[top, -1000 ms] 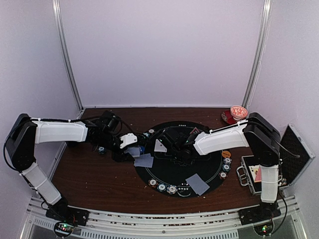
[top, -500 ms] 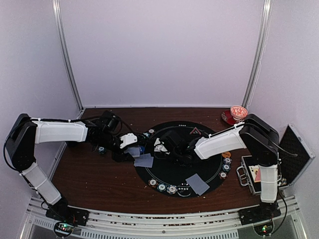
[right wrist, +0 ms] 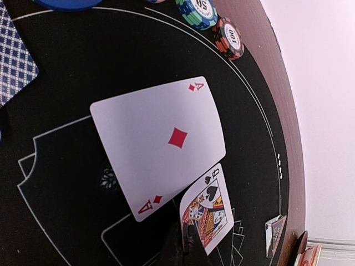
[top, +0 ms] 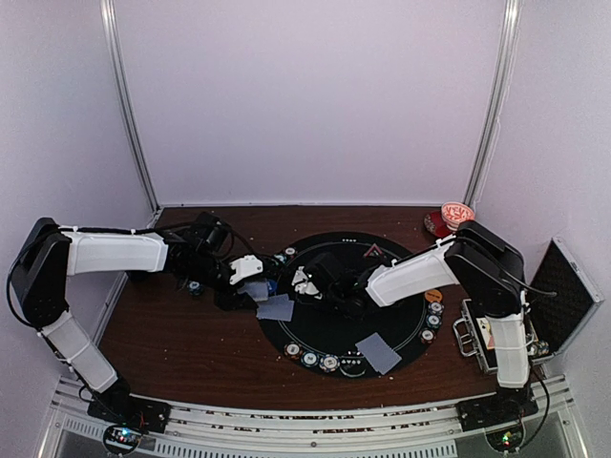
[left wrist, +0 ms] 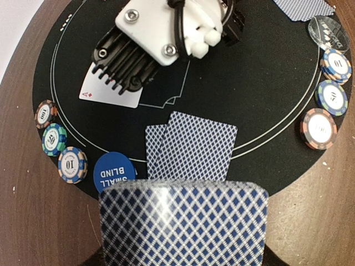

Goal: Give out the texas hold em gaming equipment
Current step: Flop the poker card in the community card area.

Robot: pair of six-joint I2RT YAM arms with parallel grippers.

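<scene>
My left gripper [top: 246, 274] holds a deck of blue-backed playing cards [left wrist: 183, 221] low over the left edge of the round black mat [top: 334, 324]; the deck hides its fingers. Two face-down cards [left wrist: 191, 145] lie just ahead of it, next to the blue SMALL BLIND disc [left wrist: 115, 173]. My right gripper [top: 304, 282] reaches left across the mat, at a face-up queen of spades, with a face-up ace of diamonds [right wrist: 161, 144] lying loose beside it. Striped chips sit at the mat's left rim [left wrist: 55, 138] and right rim [left wrist: 327, 97].
Another face-down pair [top: 379, 352] lies at the mat's near right, with chips [top: 310, 359] along the near rim. The orange disc [top: 433, 295] and red triangle marker [top: 370, 251] are on the mat. A cup and saucer [top: 456, 215] stand far right; an open metal case [top: 535, 315] lies right.
My right gripper has moved left across the mat, closer to the left gripper. The left arm and its deck have not moved.
</scene>
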